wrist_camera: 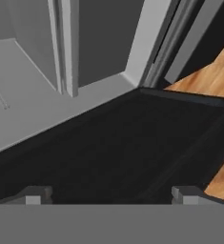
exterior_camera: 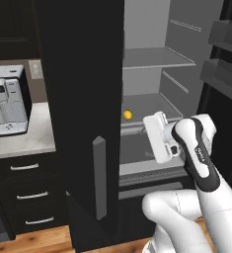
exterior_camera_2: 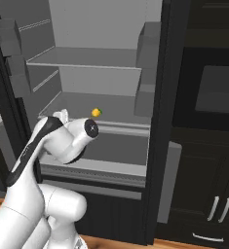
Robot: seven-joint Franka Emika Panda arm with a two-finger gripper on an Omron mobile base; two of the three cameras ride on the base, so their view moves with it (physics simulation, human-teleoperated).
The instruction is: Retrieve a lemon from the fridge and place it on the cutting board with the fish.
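Note:
The fridge (exterior_camera: 83, 99) stands with both doors swung open, baring its light grey shelves (exterior_camera_2: 86, 58). A small yellow lemon (exterior_camera: 128, 114) lies alone on the lower shelf, towards the front (exterior_camera_2: 96, 112). My white hand (exterior_camera: 157, 136) hangs at the fridge's front edge, just right of and below the lemon, apart from it. In the hand view my gripper (wrist_camera: 111, 195) is open, its two light grey fingertips (wrist_camera: 35, 195) wide apart with nothing between them, over a dark surface beside the grey interior. The cutting board and the fish are out of view.
A coffee machine (exterior_camera: 8, 101) sits on a light counter (exterior_camera: 33, 141) left of the fridge, over dark drawers (exterior_camera: 26, 195). Door bins (exterior_camera: 226, 49) jut out on the right door. Dark cabinets and an oven (exterior_camera_2: 208, 97) stand to the fridge's right. Wooden floor (wrist_camera: 213, 76) lies below.

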